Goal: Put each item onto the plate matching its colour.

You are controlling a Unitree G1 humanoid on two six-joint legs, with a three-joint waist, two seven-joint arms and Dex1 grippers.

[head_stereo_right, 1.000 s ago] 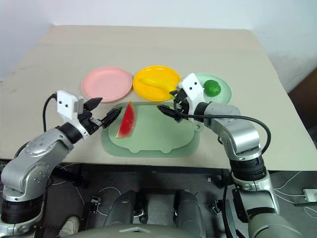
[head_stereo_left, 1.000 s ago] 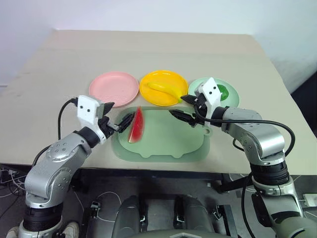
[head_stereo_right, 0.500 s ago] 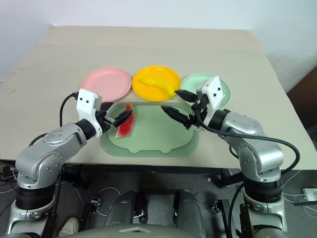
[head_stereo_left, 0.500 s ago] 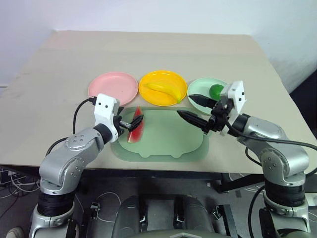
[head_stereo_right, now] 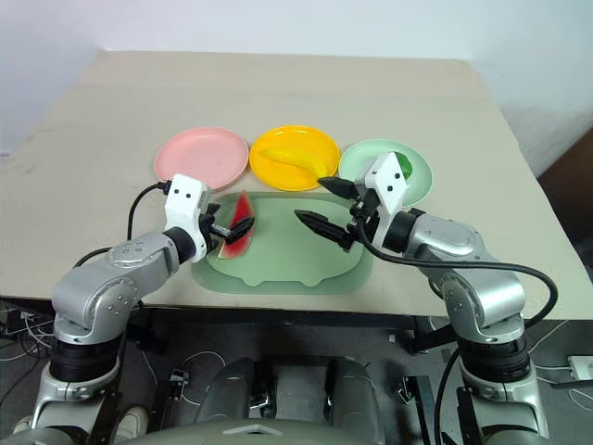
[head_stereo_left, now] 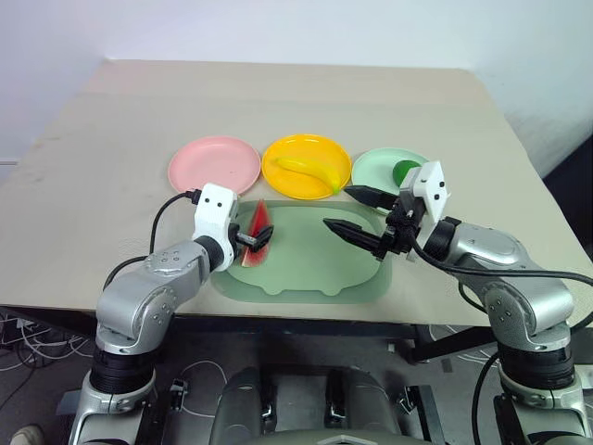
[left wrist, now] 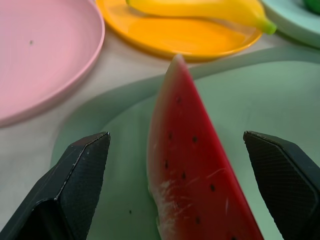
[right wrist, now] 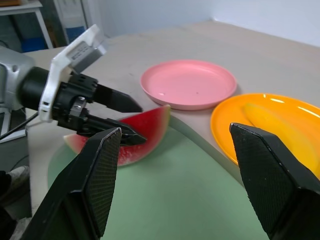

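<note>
The red watermelon wedge [head_stereo_left: 260,222] lies on the left part of the pale green tray [head_stereo_left: 306,271]. My left gripper [head_stereo_left: 253,239] is open, one finger on each side of the wedge [left wrist: 187,165] and apart from it. My right gripper [head_stereo_left: 345,209] is open and empty above the tray's right part, pointing at the wedge. The yellow banana [head_stereo_left: 306,169] lies on the yellow plate [head_stereo_left: 274,156]. The dark-green fruit [head_stereo_left: 405,171] rests on the mint plate [head_stereo_left: 374,169]. Nothing is on the pink plate [head_stereo_left: 214,163].
The three plates stand in a row just behind the tray, near the table's middle. The table's front edge [head_stereo_left: 306,320] runs close below the tray. Bare tabletop stretches behind and beside the plates.
My left gripper has come down and to the right, from beside the wedge to straddling it. My right gripper has drawn back a little from the plates. The wedge stays on the tray.
</note>
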